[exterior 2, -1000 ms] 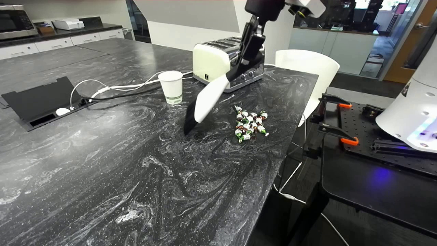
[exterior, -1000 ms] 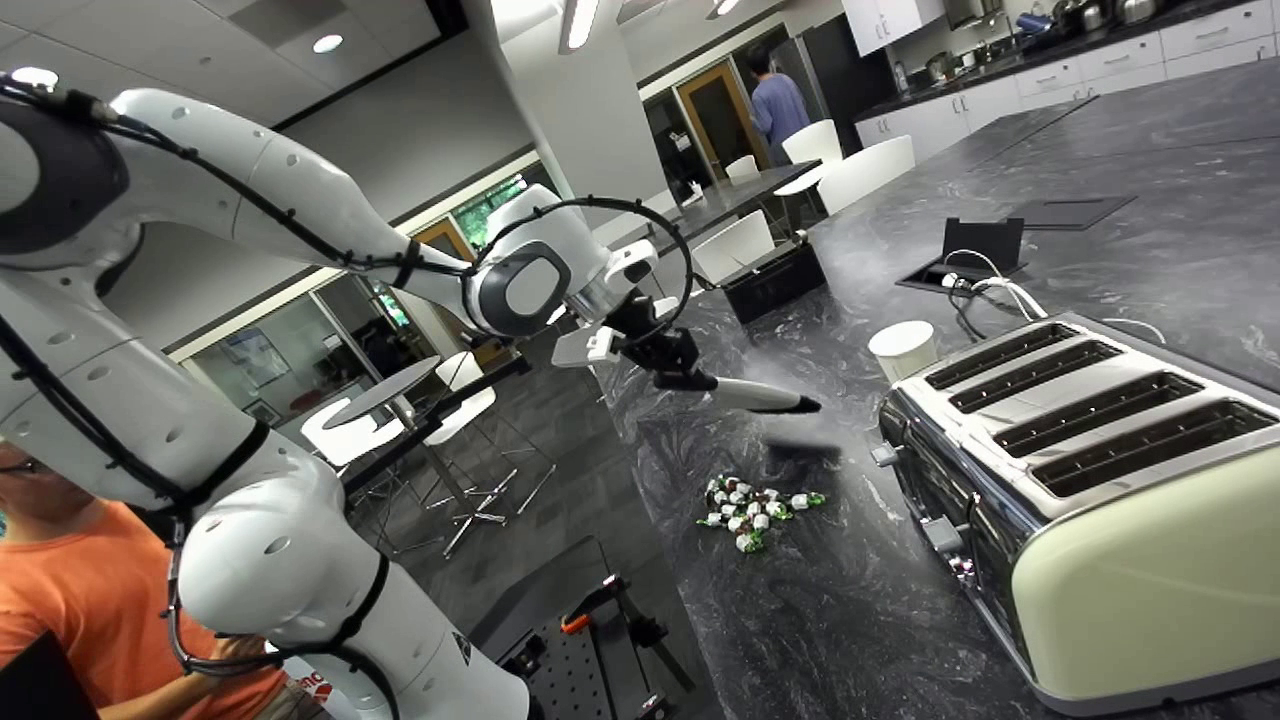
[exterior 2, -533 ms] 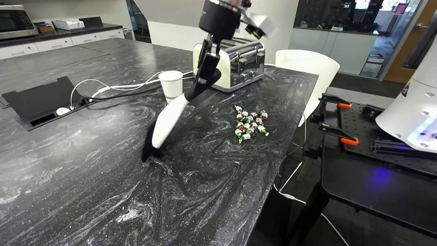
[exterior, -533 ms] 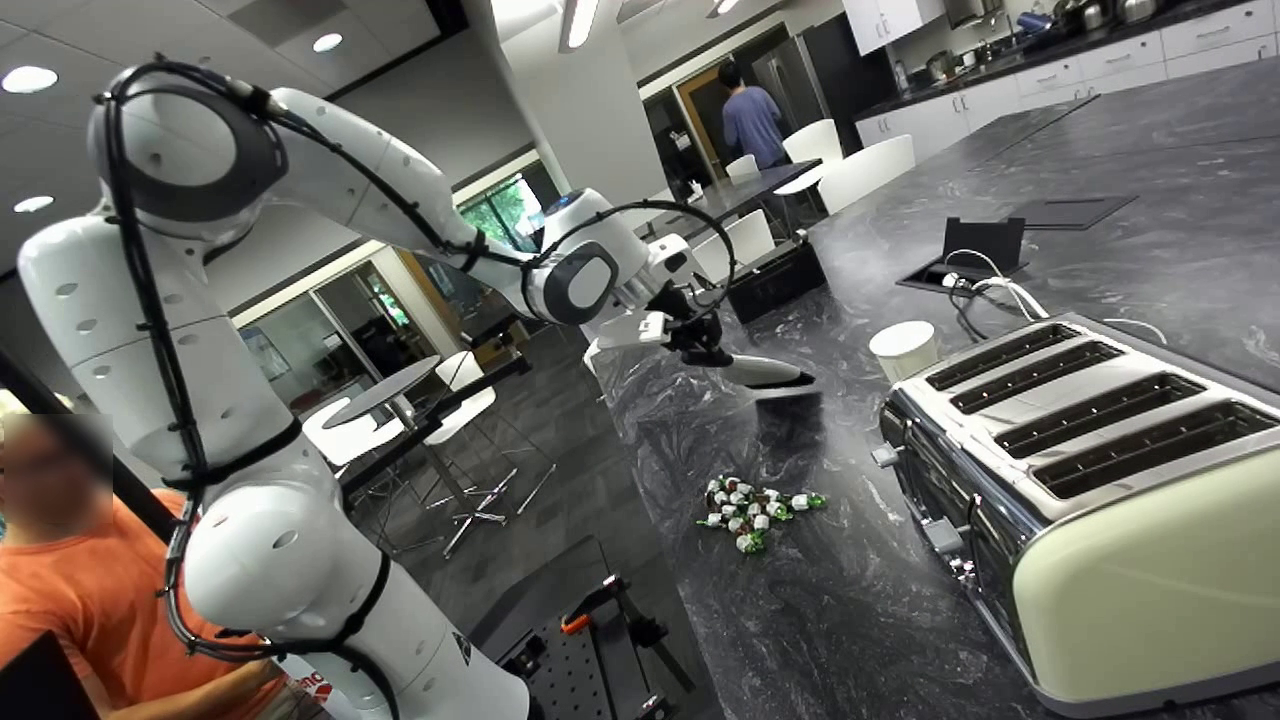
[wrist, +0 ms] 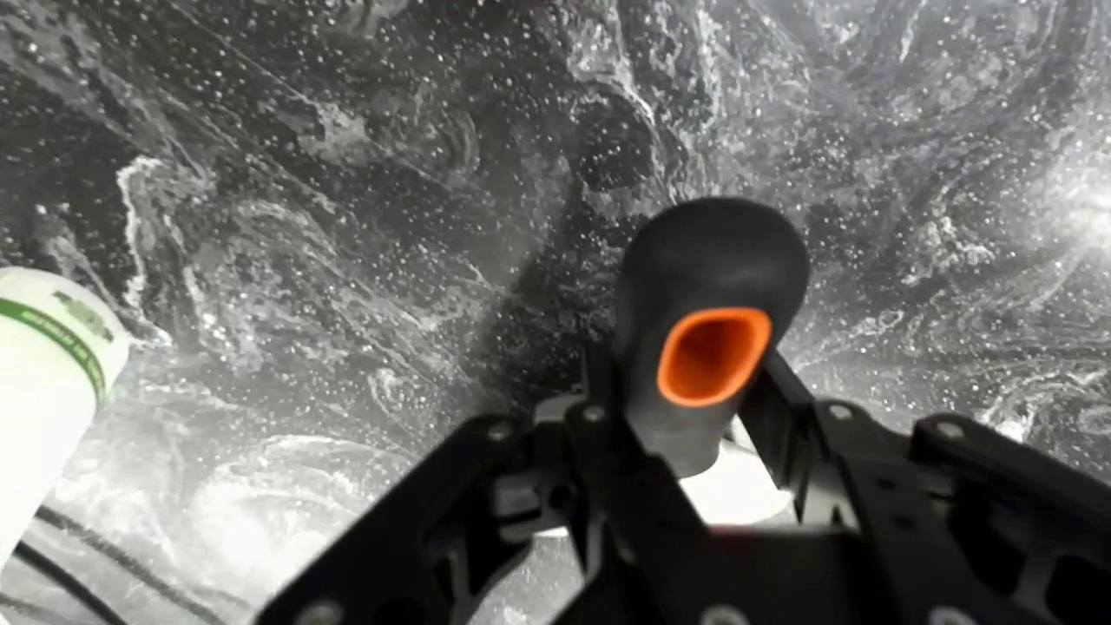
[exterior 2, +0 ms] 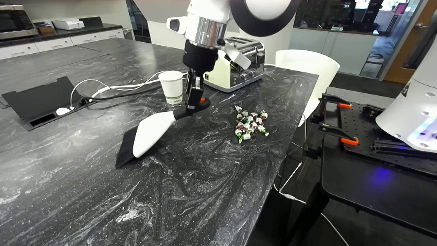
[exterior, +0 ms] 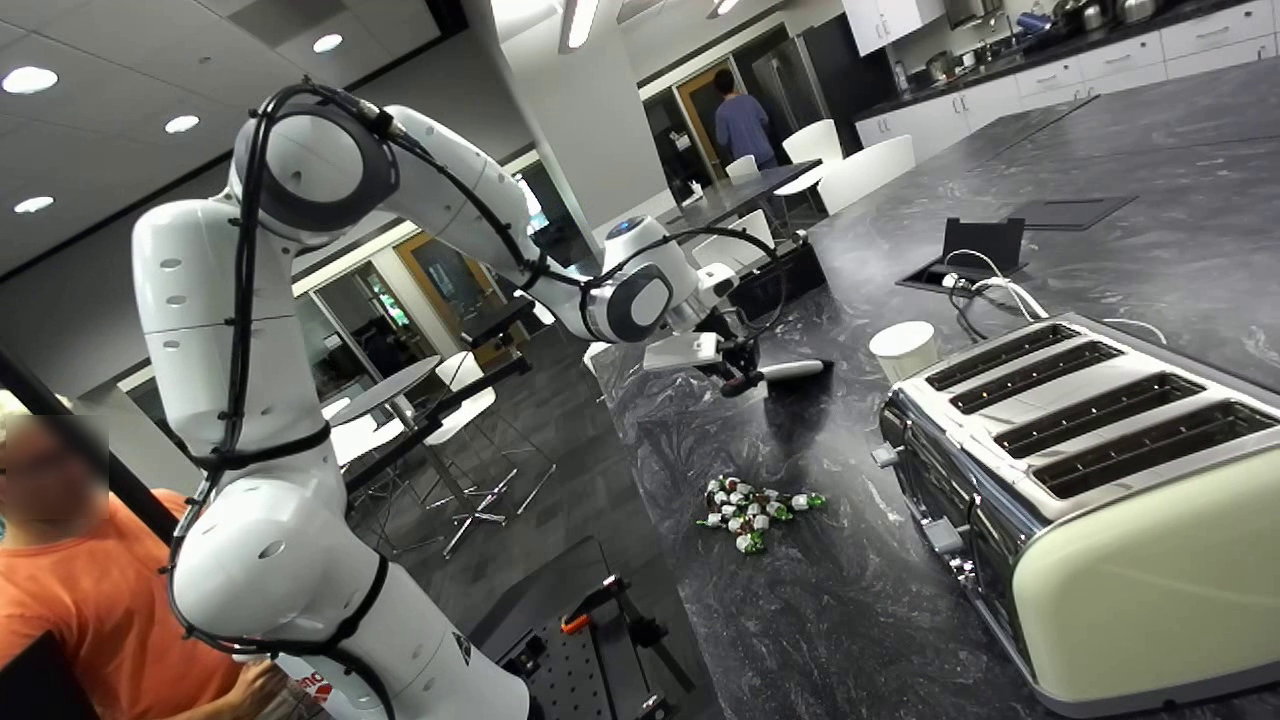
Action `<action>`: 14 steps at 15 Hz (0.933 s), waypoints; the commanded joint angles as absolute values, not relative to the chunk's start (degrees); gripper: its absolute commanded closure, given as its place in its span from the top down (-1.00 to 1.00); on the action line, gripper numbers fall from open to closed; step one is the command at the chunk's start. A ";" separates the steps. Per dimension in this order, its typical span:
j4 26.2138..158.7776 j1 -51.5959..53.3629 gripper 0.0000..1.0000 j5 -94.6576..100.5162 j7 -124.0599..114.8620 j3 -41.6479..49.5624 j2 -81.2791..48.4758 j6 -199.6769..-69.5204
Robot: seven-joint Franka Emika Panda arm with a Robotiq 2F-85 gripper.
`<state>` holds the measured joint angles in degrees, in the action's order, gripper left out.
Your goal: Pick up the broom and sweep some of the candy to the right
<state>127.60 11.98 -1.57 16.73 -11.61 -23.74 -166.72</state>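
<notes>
In an exterior view, toaster near table edge partly hidden behind gripper. Wrist view: cup cut off; brush head mostly hidden behind gripper. Candy near table's robot-side edge: wrapper print too small to read. Person in orange shirt: face blurred.

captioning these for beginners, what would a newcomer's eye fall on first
Probably the white broom, its black handle gripped by the end effector over the dark countertop. Next, the shiny wrapped candy, clustered near the countertop's edge. Then the big cream toaster on that countertop, in both exterior views.
</notes>
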 commanded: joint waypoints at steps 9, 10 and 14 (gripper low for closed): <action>122.89 10.03 -0.72 4.95 15.49 -11.54 -31.91 -160.76; 122.59 10.15 -0.40 5.21 15.42 -11.50 -31.96 -159.80; 123.11 10.96 0.61 6.59 14.82 -10.88 -28.86 -157.09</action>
